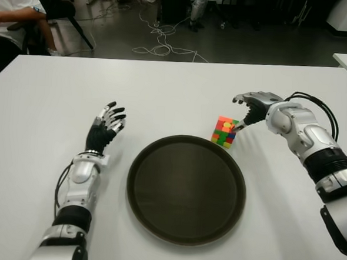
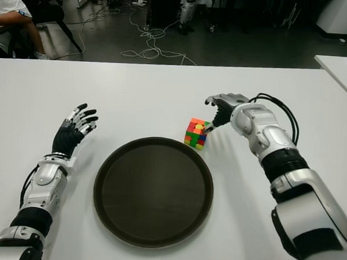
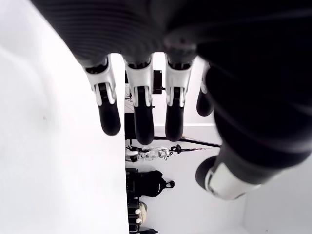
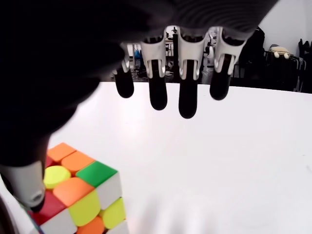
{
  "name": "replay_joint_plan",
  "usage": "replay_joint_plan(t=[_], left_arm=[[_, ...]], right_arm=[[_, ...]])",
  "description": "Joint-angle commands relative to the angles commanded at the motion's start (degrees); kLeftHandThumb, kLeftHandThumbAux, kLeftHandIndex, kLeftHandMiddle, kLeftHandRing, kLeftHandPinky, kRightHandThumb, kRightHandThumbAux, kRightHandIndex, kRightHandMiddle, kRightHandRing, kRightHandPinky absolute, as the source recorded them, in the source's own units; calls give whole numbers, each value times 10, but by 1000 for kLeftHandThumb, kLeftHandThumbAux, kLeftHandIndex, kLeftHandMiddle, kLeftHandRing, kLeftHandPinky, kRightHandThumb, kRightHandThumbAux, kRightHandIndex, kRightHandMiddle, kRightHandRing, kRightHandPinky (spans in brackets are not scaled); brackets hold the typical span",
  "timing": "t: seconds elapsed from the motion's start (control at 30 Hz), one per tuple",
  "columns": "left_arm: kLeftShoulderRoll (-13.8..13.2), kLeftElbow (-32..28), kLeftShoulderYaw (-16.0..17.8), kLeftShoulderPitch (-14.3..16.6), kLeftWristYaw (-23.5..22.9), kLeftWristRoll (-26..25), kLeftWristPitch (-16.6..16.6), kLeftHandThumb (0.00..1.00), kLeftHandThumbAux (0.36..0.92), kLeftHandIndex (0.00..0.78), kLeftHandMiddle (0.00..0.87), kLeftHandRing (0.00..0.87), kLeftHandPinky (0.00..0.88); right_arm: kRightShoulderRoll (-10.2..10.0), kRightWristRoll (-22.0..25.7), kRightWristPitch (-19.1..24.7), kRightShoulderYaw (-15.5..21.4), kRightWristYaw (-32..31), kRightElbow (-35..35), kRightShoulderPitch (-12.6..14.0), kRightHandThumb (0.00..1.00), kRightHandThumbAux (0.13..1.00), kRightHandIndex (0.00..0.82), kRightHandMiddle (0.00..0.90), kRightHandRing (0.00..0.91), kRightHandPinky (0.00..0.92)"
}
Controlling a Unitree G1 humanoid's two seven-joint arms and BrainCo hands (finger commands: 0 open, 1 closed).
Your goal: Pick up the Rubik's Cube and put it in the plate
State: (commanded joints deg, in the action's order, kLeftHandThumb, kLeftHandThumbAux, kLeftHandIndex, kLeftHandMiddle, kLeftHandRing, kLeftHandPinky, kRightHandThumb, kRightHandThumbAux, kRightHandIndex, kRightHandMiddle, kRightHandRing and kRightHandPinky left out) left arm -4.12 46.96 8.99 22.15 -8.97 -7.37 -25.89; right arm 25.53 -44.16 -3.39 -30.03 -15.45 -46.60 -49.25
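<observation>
Beside plate (image 1: 140,187) rim: Rubik's Cube (image 1: 224,132) | right hand (image 1: 250,106) spread, thumb seemingly touching | left hand (image 1: 104,127) spread.

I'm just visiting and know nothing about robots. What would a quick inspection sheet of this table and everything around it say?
Surface: white table, bare apart from the job's things.
Job's things: Rubik's Cube on the table beside the far right rim of the dark round plate; plate holds nothing.
Clutter: nothing seen.
Hands: right hand open at the cube, thumb tip on its top; left hand open, left of the plate.
Cables: loose cables on the floor; black cables on the right forearm.
Surroundings: seated person at far left.
</observation>
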Motion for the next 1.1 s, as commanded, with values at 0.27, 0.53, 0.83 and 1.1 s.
replay_joint_plan(t=[0.27, 0.53, 0.83, 1.1], left_arm=[[0, -5, -5, -2, 10, 9, -3, 103, 729, 130, 214, 189, 178], [-2, -9, -10, -5, 16, 16, -4, 98, 730, 127, 213, 192, 192], [-3, -3, -9, -4, 12, 12, -3, 96, 722, 115, 204, 180, 166], [-5, 5, -10, 1, 10, 14, -9, 114, 732, 112, 208, 184, 182]], right_arm=[[-4, 3, -8, 0, 10, -12, 0, 0, 609, 172, 222, 234, 213], [-9, -4, -8, -10, 9, -20, -4, 0, 621, 188, 227, 241, 235], [-12, -3, -2, -18, 6, -22, -6, 0, 619, 168, 214, 244, 263], [-15, -1, -3, -20, 5, -34, -11, 0, 624, 163, 213, 251, 289]])
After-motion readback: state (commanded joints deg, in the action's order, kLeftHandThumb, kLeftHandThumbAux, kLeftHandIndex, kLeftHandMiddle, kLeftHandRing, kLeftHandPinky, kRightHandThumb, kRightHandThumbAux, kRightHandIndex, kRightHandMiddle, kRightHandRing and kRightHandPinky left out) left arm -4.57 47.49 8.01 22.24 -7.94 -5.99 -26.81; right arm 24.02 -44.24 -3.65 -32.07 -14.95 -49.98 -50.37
